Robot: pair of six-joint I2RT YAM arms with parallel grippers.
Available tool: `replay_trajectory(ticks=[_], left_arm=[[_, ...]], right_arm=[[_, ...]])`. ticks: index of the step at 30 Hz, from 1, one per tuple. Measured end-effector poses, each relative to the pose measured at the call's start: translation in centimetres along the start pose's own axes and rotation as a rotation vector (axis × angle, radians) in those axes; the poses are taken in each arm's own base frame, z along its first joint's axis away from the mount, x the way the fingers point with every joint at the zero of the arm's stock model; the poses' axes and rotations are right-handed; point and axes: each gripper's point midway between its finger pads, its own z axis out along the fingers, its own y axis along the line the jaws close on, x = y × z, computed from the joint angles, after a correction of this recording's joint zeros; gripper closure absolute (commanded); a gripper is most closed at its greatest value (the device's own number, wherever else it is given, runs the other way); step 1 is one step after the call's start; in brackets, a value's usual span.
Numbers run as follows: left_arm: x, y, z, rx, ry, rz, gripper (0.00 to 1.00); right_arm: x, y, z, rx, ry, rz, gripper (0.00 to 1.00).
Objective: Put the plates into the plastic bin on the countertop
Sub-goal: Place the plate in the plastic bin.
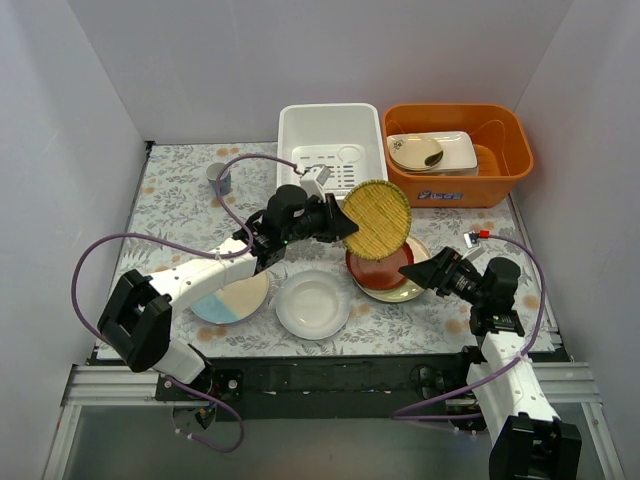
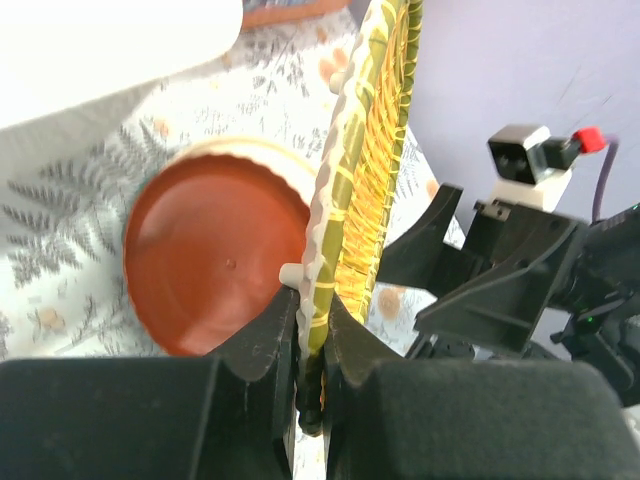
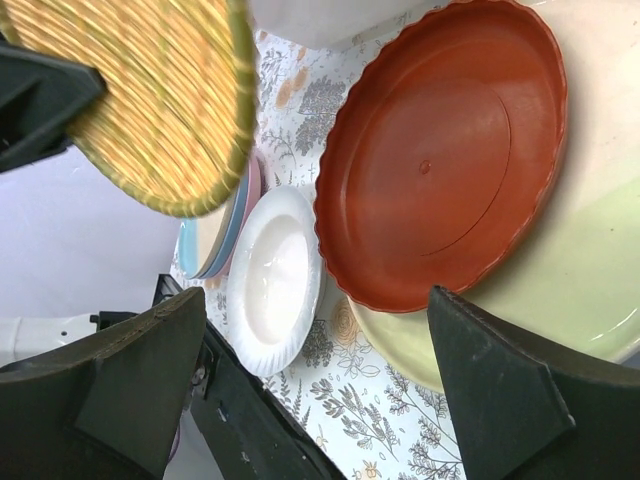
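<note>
My left gripper (image 1: 340, 226) (image 2: 312, 300) is shut on the rim of the woven yellow plate (image 1: 377, 219) (image 2: 370, 150) (image 3: 150, 100), holding it tilted on edge above the countertop (image 1: 180, 215), between the white plastic bin (image 1: 331, 137) and a red plate (image 1: 378, 266) (image 2: 215, 265) (image 3: 445, 150). The red plate lies on a cream plate (image 1: 408, 290) (image 3: 560, 290). My right gripper (image 1: 428, 274) (image 3: 320, 390) is open and empty at the cream plate's right edge. A white plate (image 1: 313, 303) (image 3: 272, 275) and a cream-and-light-blue plate (image 1: 233, 298) on a stack lie at the front.
An orange tub (image 1: 460, 150) with a rectangular white dish (image 1: 440, 152) and beige bowl stands right of the bin. A small mug (image 1: 219, 177) stands at the back left. White walls enclose the countertop.
</note>
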Motion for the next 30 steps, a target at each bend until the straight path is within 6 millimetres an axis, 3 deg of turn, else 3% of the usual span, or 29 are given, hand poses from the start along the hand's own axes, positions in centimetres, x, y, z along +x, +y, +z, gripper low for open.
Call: replay_trajectory(ticks=[5, 19, 30], left_arm=[[-2.5, -1.4, 0.6, 0.008, -0.035, 0.032, 1.0], [-4.7, -1.0, 3.1, -0.042, 0.005, 0.054, 1.0], [-9.5, -1.7, 3.2, -0.032, -0.05, 0.065, 1.0]], right_arm=[[0.0, 0.0, 0.0, 0.0, -0.001, -0.012, 0.02], [0.5, -0.5, 0.0, 0.006, 0.009, -0.007, 0.02], [0.6, -0.5, 0.0, 0.004, 0.013, -0.014, 0.02]])
